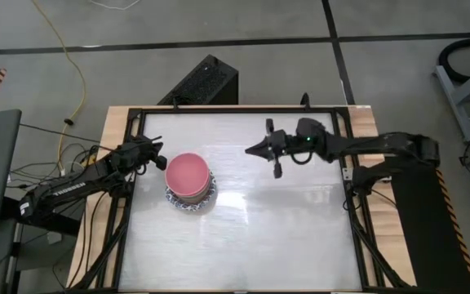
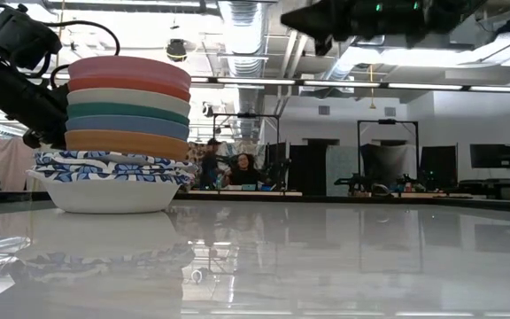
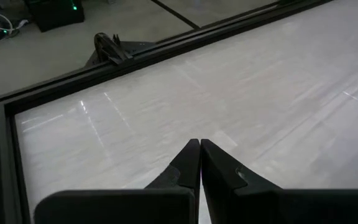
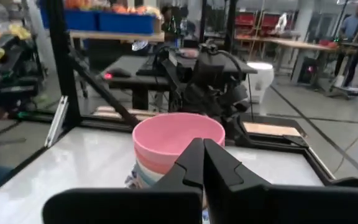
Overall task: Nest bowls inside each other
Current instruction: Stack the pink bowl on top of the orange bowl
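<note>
The bowls stand nested in one stack (image 1: 189, 181) at the table's left middle, with its white, blue-patterned bottom bowl (image 2: 109, 190) resting on the tabletop. Above it come more patterned rims, then orange, blue, green, cream and red, with the pink bowl (image 4: 178, 135) on top. My left gripper (image 1: 157, 157) is shut, just left of the stack and a little farther back; its wrist view shows only bare table past the fingertips (image 3: 199, 146). My right gripper (image 1: 251, 150) is shut and empty. It hovers high above the table to the right of the stack and points level at it (image 4: 202, 146).
A black rail frame (image 1: 356, 204) borders the tabletop, with a clamp (image 3: 107, 45) on its far rail. Bare tabletop (image 1: 284, 229) spreads to the right of the stack and toward the near edge. People sit in the room beyond the table (image 2: 237, 168).
</note>
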Robot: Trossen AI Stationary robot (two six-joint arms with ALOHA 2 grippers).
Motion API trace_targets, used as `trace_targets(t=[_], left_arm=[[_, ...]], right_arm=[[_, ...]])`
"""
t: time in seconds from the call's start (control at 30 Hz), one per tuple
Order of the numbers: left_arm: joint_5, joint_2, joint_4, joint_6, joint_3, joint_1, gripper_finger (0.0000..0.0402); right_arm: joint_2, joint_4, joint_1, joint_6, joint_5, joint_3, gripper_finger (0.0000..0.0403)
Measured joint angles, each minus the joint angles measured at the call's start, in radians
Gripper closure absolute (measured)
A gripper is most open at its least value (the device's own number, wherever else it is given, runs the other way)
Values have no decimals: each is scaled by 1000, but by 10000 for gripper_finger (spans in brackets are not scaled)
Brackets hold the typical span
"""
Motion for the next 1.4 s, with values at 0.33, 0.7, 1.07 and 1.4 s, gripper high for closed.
trace_targets(t=[0.33,0.7,1.07,1.4], left_arm=[[12,0,0,1,0,0,401],[12,0,0,21,0,0,401],[13,0,0,24,0,0,401],[14,0,0,10,0,0,401]], right_arm=[[359,465,76,49,-2,23,384],[667,525,78,51,-114,325,384],[708,507,58,68,-131,364,384],[708,515,74,18,-133,364,384]])
